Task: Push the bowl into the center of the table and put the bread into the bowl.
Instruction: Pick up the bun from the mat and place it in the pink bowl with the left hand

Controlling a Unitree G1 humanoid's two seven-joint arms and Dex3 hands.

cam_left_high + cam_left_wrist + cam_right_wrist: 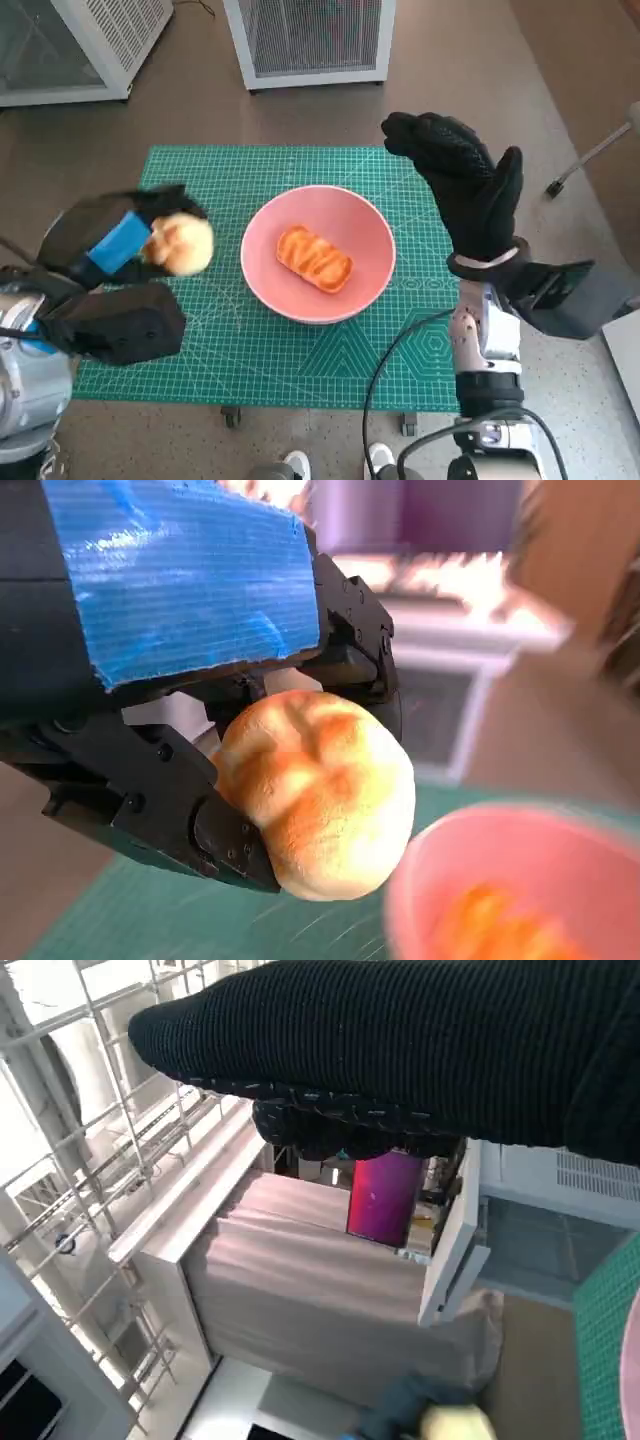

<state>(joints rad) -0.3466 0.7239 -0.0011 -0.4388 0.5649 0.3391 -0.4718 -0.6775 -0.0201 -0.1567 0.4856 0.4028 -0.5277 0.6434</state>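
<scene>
Blue-taped left hand (120, 245) grips round bun (181, 243), lifted off mat (290, 360), at bowl's 9 o'clock. Pink bowl (318, 253) near table centre, one bread piece (314, 258) already inside. Advice: carry bun toward 3 o'clock over rim, lower, then release. Right hand (462, 190) spread, holds nothing, raised at bowl's 2 o'clock; best kept clear.

Left hand (115, 250) black, blue tape over back; right hand (462, 180) black knitted glove; forearms pale.
</scene>
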